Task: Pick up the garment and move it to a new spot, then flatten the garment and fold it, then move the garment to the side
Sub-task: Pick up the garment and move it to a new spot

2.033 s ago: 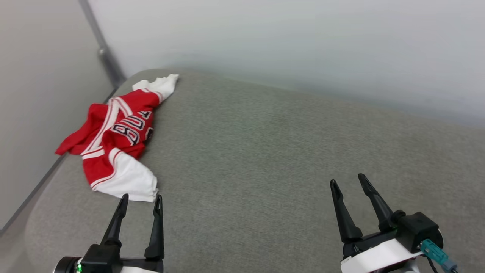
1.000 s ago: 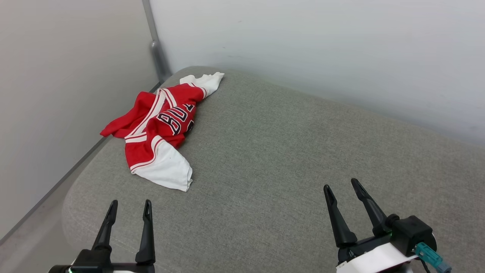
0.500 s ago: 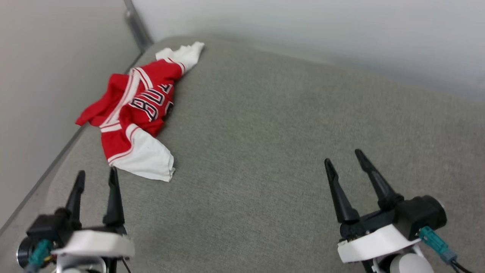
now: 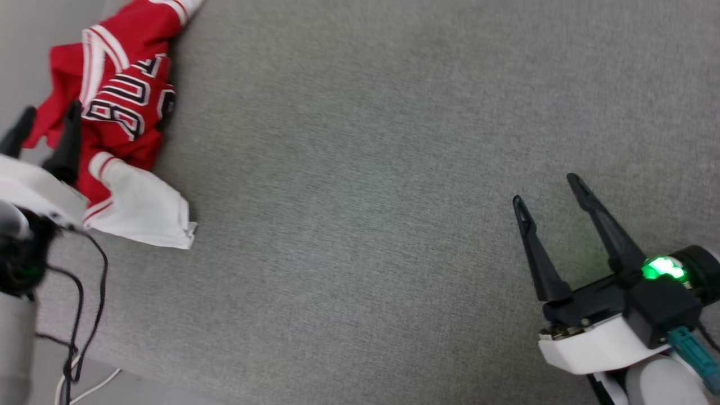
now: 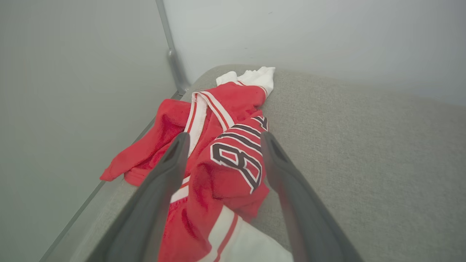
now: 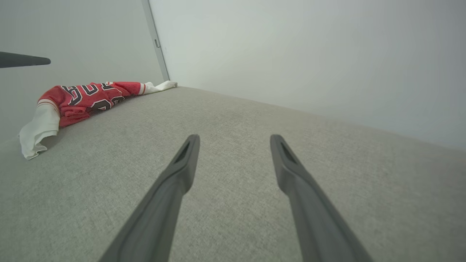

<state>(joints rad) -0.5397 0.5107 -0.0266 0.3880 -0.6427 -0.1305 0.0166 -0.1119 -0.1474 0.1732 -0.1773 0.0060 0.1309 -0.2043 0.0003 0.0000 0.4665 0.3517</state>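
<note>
**Q:** Step in hand?

**A:** The first step, the pick-up, is judged to be at the approach. The garment [image 4: 121, 107] lies crumpled at 10 o'clock in the head view, on the grey cushion [image 4: 360, 169] near its edge. It is not yet lifted.

**Q:** Pincers?

**A:** The left pincer [image 4: 48, 121] is spread wide and empty. In its wrist view the lettered red fold is framed between the fingers [image 5: 164, 182], but contact cannot be told. The right pincer [image 4: 544, 188], at 4 o'clock, is equally wide and empty, well apart from the garment.

**Q:** Next move?

**A:** By judgement, the left pincer is to be lowered onto the raised fold and closed on one bunch. Bare cushion toward 3 o'clock is free as the new spot.
</note>
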